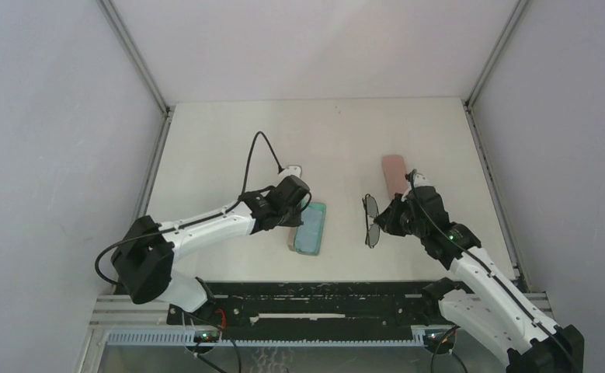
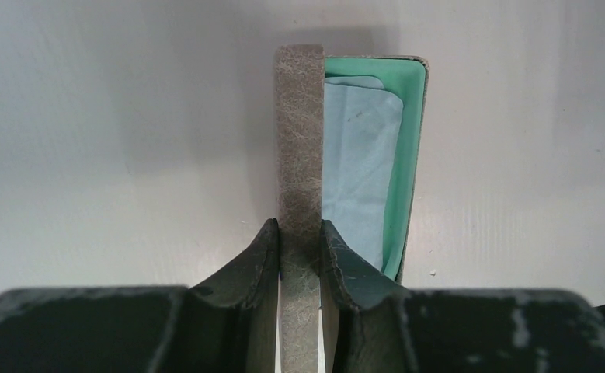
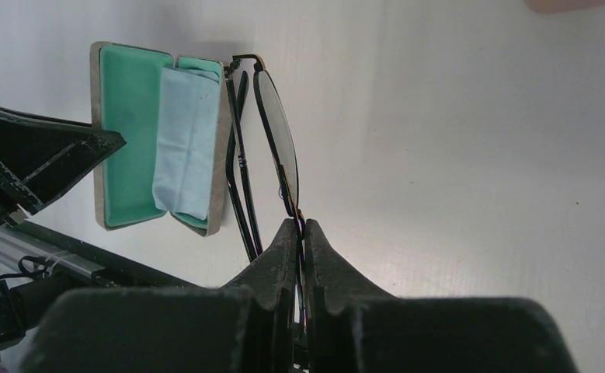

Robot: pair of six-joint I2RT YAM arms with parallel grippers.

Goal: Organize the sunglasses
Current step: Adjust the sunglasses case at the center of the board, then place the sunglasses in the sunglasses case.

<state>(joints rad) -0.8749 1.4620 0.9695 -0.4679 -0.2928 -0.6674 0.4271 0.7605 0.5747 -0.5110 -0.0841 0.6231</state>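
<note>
The left gripper [image 2: 299,227] is partly closed, its two fingers clamped from both sides on the grey felt lid [image 2: 299,132] of an open case [image 1: 311,228]. The lid runs straight out ahead of the fingertips. Just to the right of that grip lies the green-lined tray of the case, with a light blue cloth [image 2: 359,155] inside it. The right gripper [image 3: 300,227] has its fingers pressed together on the thin black wire frame of a pair of sunglasses [image 3: 277,132], pinching it at the near end of one dark lens. From that pinch the sunglasses extend straight ahead of the fingers, seen edge-on from the wrist, with the folded arms lying alongside the lens on its left. From above, the sunglasses [image 1: 371,221] sit just left of the right gripper [image 1: 383,221], between it and the open case, and apart from the case. I cannot tell whether they touch the table [image 1: 439,140]. A closed pink case [image 1: 394,175] lies on the table just beyond the right gripper. The left gripper [image 1: 297,220] is at the case's left side.
</note>
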